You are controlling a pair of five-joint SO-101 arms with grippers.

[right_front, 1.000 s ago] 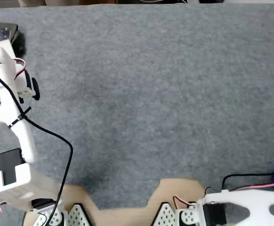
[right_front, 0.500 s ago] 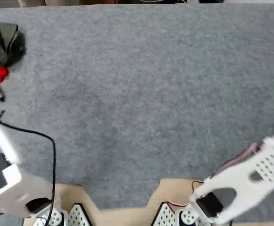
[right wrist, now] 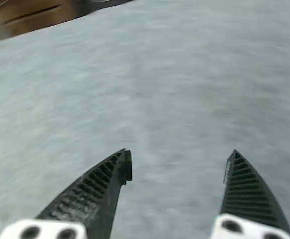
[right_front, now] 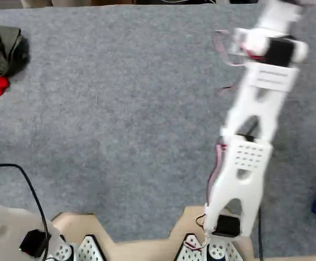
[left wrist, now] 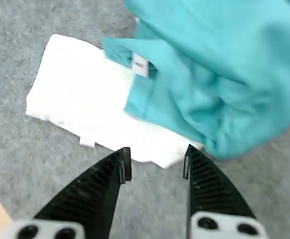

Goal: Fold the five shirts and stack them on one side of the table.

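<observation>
One teal shirt (left wrist: 219,74) over white shirt (left wrist: 75,99), just beyond left tool (left wrist: 157,152)

White shells on right arm (right_front: 256,109), with perforated plate (right_front: 248,157), black motor (right_front: 280,51), red and white wires (right_front: 223,32). Black cable (right_front: 36,196) by left arm (right_front: 3,231). Black, ribbed, pointed fingers (left wrist: 97,191) on left gripper (left wrist: 156,153) and right gripper (right wrist: 180,154); white mounts (left wrist: 28,230) with dark screw holes.
</observation>
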